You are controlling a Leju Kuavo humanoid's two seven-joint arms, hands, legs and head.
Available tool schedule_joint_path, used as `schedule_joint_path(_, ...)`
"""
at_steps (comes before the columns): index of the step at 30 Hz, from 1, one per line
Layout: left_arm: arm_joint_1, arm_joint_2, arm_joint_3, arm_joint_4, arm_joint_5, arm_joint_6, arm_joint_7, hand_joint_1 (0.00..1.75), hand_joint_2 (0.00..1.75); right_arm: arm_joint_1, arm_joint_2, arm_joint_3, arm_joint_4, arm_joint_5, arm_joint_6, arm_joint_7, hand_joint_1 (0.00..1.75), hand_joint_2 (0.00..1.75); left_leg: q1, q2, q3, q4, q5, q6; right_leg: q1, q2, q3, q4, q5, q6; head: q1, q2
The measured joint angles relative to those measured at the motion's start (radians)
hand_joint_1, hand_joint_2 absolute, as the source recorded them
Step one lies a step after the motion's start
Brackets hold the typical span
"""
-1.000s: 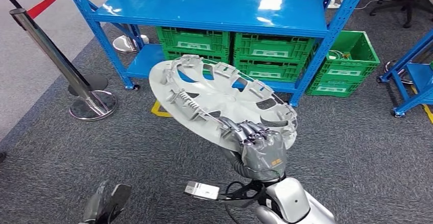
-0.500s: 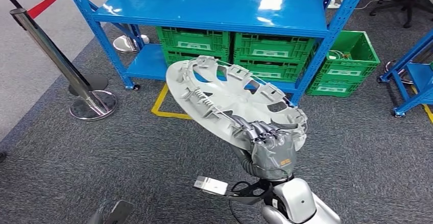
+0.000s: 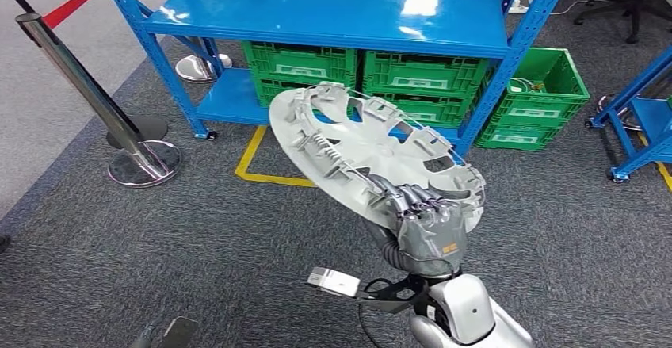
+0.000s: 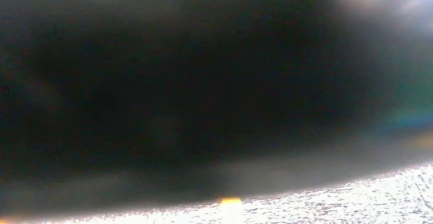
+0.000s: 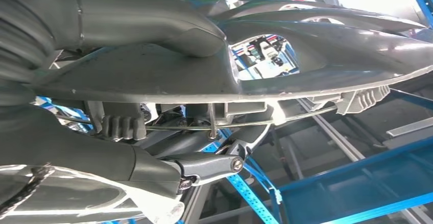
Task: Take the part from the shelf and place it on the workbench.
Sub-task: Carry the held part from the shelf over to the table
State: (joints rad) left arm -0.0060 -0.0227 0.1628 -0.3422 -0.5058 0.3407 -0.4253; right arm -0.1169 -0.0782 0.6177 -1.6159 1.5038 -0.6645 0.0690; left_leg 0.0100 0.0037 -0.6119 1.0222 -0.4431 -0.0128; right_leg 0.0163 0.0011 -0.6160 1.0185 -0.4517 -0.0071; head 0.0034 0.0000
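Right hand (image 3: pixel 426 233), near and right of centre, grips the silver wheel cover (image 3: pixel 364 146) at its near rim, fingers (image 3: pixel 408 201) curled over the ribbed inner face and thumb (image 5: pixel 153 27) pressed on the other side, holding the cover tilted above the grey carpet (image 3: pixel 119 237). Left hand (image 3: pixel 168 334) is barely visible at the near left edge; whether its fingers are apart or curled cannot be told. Farther off stands the blue shelf (image 3: pixel 333 15) with green crates (image 3: pixel 357 74) beneath, a yellow floor marking (image 3: pixel 253 162) in front, and a chrome barrier post (image 3: pixel 87 94) to the left.
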Motion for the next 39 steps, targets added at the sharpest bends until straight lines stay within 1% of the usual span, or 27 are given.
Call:
schedule_joint_path(17, -0.010, 0.001, 0.012, -0.001, -0.008, -0.009, -0.003, 0.00, 0.00, -0.016, 0.000, 0.000, 0.000, -0.004, 0.002, -0.002, 1.75, 1.75, 0.000, 0.000, 0.000, 0.000, 0.000, 0.000, 0.000, 0.000, 0.000, 0.000, 0.000, 0.000, 0.000, 0.000)
schedule_joint_path(24, -0.011, 0.000, 0.027, -0.011, -0.040, -0.026, 0.019, 0.00, 0.00, -0.023, 0.001, -0.001, 0.000, -0.009, 0.002, -0.003, 1.75, 1.75, 0.000, 0.000, 0.000, 0.000, 0.000, 0.000, 0.000, 0.000, 0.000, 0.000, 0.000, 0.000, 0.000, 0.000)
schedule_joint_path(26, -0.011, 0.000, 0.032, -0.012, -0.044, -0.031, 0.021, 0.00, 0.00, -0.023, 0.001, -0.002, 0.000, -0.012, 0.002, -0.003, 1.75, 1.75, -0.001, 0.000, -0.001, 0.002, -0.001, 0.004, -0.002, 0.000, 0.000, -0.001, 0.002, 0.003, 0.000, 0.000)
schedule_joint_path(28, -0.011, 0.000, 0.037, -0.014, -0.050, -0.038, 0.023, 0.00, 0.00, -0.023, 0.002, -0.003, 0.000, -0.016, 0.003, -0.003, 1.75, 1.75, -0.004, 0.000, -0.002, 0.005, -0.001, 0.010, -0.005, -0.001, 0.000, -0.002, 0.003, 0.007, 0.000, 0.000)
schedule_joint_path(30, -0.011, 0.000, 0.045, -0.016, -0.060, -0.046, 0.025, 0.00, 0.00, -0.023, 0.003, -0.005, 0.000, -0.020, 0.003, -0.003, 1.75, 1.75, -0.007, -0.001, -0.001, 0.003, 0.003, 0.017, -0.007, -0.002, 0.001, -0.003, 0.007, 0.012, 0.000, 0.000)
schedule_joint_path(31, -0.011, -0.001, 0.049, -0.017, -0.066, -0.050, 0.027, 0.00, 0.00, -0.023, 0.005, -0.006, 0.000, -0.021, 0.004, -0.003, 1.75, 1.75, -0.004, 0.000, 0.001, -0.005, 0.010, 0.022, -0.008, -0.002, 0.000, -0.003, 0.007, 0.016, -0.001, 0.000)
schedule_joint_path(32, -0.012, -0.003, 0.052, -0.018, -0.072, -0.054, 0.027, 0.00, 0.00, -0.023, 0.006, -0.007, 0.000, -0.023, 0.004, -0.004, 1.75, 1.75, -0.002, 0.002, 0.003, -0.014, 0.018, 0.026, -0.008, -0.001, -0.004, 0.002, -0.002, 0.021, 0.000, 0.000)
schedule_joint_path(33, -0.013, -0.004, 0.056, -0.019, -0.078, -0.056, 0.028, 0.00, 0.00, -0.024, 0.007, -0.008, 0.000, -0.024, 0.004, -0.004, 1.75, 1.75, 0.002, 0.003, 0.003, -0.023, 0.025, 0.030, -0.009, 0.000, -0.012, 0.023, -0.026, 0.026, 0.001, 0.000)
schedule_joint_path(34, -0.014, -0.006, 0.059, -0.019, -0.082, -0.058, 0.028, 0.00, 0.00, -0.024, 0.007, -0.009, 0.000, -0.025, 0.004, -0.004, 1.75, 1.75, 0.006, 0.005, 0.002, -0.030, 0.032, 0.033, -0.011, 0.000, -0.027, 0.065, -0.063, 0.031, 0.003, 0.000)
schedule_joint_path(36, -0.015, -0.007, 0.066, -0.019, -0.089, -0.061, 0.029, 0.00, 0.00, -0.025, 0.007, -0.010, 0.000, -0.027, 0.005, -0.004, 1.75, 1.75, 0.007, 0.006, -0.007, -0.032, 0.040, 0.032, -0.020, 0.000, -0.063, 0.187, -0.145, 0.043, 0.005, 0.000)
schedule_joint_path(37, -0.015, -0.008, 0.069, -0.019, -0.091, -0.062, 0.029, 0.00, 0.00, -0.024, 0.007, -0.011, 0.000, -0.029, 0.005, -0.004, 1.75, 1.75, 0.009, 0.006, -0.013, -0.032, 0.044, 0.029, -0.026, 0.000, -0.074, 0.236, -0.169, 0.048, 0.005, 0.000)
schedule_joint_path(38, -0.015, -0.009, 0.073, -0.019, -0.092, -0.064, 0.029, 0.00, 0.00, -0.024, 0.007, -0.013, 0.000, -0.031, 0.006, -0.004, 1.75, 1.75, 0.012, 0.006, -0.020, -0.032, 0.049, 0.024, -0.031, -0.001, -0.068, 0.253, -0.174, 0.054, 0.004, 0.000)
schedule_joint_path(39, -0.014, -0.011, 0.075, -0.019, -0.092, -0.066, 0.029, 0.00, 0.00, -0.023, 0.007, -0.014, 0.000, -0.033, 0.006, -0.004, 1.75, 1.75, 0.016, 0.006, -0.027, -0.031, 0.054, 0.018, -0.037, -0.001, -0.044, 0.231, -0.162, 0.061, 0.005, 0.000)
